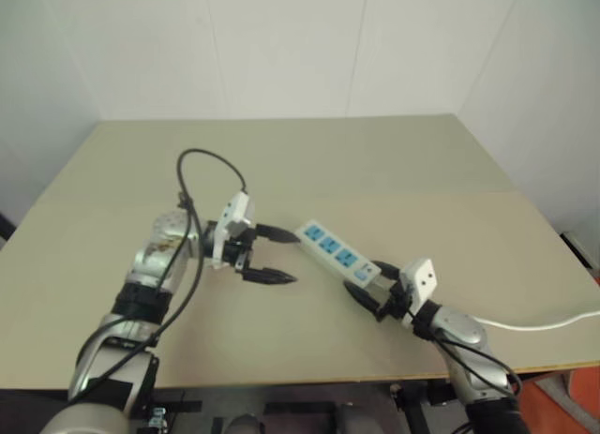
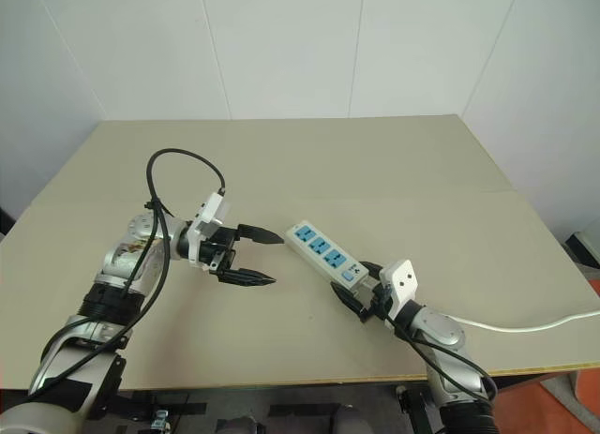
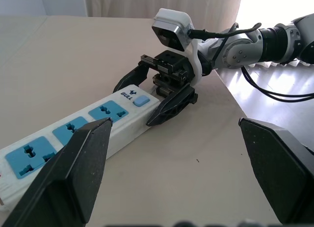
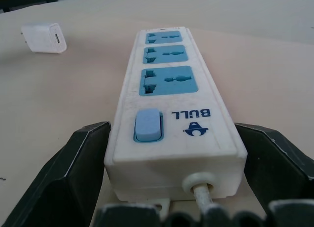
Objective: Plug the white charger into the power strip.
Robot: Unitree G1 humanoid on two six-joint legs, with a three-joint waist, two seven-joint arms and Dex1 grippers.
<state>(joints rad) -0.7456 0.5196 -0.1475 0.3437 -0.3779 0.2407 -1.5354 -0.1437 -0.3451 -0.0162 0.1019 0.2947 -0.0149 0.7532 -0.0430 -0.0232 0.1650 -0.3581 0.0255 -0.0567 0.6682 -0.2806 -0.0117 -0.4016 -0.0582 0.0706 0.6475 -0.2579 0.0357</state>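
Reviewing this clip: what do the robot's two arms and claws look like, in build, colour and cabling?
Both arms are silver-grey metal with black joint bands. Each ends in a claw of two black, tapering pointed fingers: the left claw and the right claw. A white boxy camera housing with a dark lens face sits above each wrist. Loose black cables loop along both arms, the left one arching high.
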